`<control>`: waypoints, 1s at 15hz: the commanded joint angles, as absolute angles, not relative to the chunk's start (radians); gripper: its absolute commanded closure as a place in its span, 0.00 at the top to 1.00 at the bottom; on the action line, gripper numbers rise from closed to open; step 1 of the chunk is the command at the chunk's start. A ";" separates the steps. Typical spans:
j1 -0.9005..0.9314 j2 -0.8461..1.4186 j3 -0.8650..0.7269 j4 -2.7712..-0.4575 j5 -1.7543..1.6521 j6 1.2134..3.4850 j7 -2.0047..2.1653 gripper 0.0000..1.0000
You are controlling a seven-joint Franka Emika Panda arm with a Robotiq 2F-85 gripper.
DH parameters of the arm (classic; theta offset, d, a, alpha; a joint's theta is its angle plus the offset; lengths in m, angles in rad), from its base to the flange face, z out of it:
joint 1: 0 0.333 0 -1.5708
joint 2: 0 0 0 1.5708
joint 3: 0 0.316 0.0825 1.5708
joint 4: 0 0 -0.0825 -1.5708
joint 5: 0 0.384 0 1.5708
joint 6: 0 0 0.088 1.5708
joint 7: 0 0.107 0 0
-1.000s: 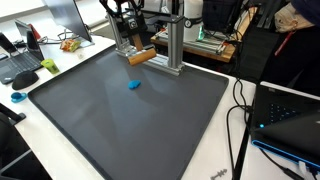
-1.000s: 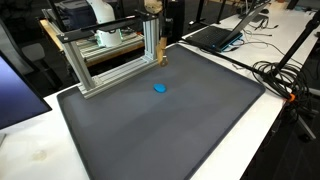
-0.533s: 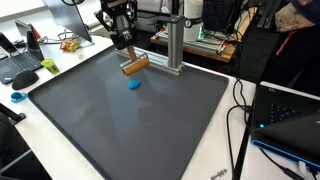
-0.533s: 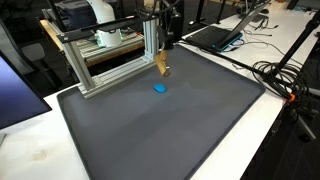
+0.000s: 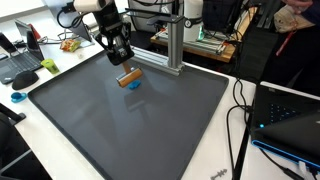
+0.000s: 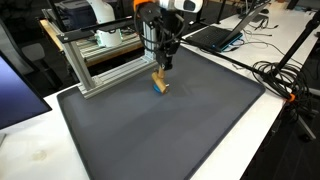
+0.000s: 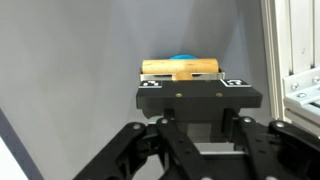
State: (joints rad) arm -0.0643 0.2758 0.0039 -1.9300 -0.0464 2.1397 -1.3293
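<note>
One roller [image 5: 129,76], tan and oblong [image 5: 125,69], is held at the fingertips of the gripper, whose jaws are drawn in and clamped on it. In the wrist view the roller [image 7: 181,67] lies level across the middle of the picture, just above the gripper [image 7: 192,82]; which faces the pads press I cannot tell.

Directly under the roller lies a small blue piece [image 5: 133,84]. In the wrist view only a sliver of it [image 7: 183,57] peeks over the roller's upper edge; in an exterior view the roller [image 6: 160,82] hangs tilted from the gripper [image 6: 161,70], with the blue piece [image 6: 157,91] showing at its lower end. Whether roller and blue piece touch cannot be made out.

Both sit in the upper part of a broad dark mat [image 5: 130,130], a little left of centre in that exterior view; the arm comes down to them from the upper left.

Just behind, along the mat's [image 6: 170,130] far edge, stands an aluminium frame [image 5: 172,45]; in an exterior view it [image 6: 110,70] fills the upper left, close beside the gripper but apart from it, and in the wrist view its rail [image 7: 290,50] runs down the right edge.

Beyond the mat, an open laptop [image 6: 215,38] rests at the upper right; black cables [image 5: 240,110] trail over the white table [image 5: 215,160] on the right.
</note>
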 commanded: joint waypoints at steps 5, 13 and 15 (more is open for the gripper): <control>-0.091 0.303 0.017 -1.969 -0.040 2.212 -1.393 0.22; -0.082 0.309 0.040 -2.003 -0.016 2.209 -1.413 0.22; -0.082 0.314 0.044 -2.006 -0.012 2.210 -1.416 0.22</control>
State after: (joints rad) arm -0.0754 0.3062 0.0203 -1.9486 -0.0418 2.1882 -1.3876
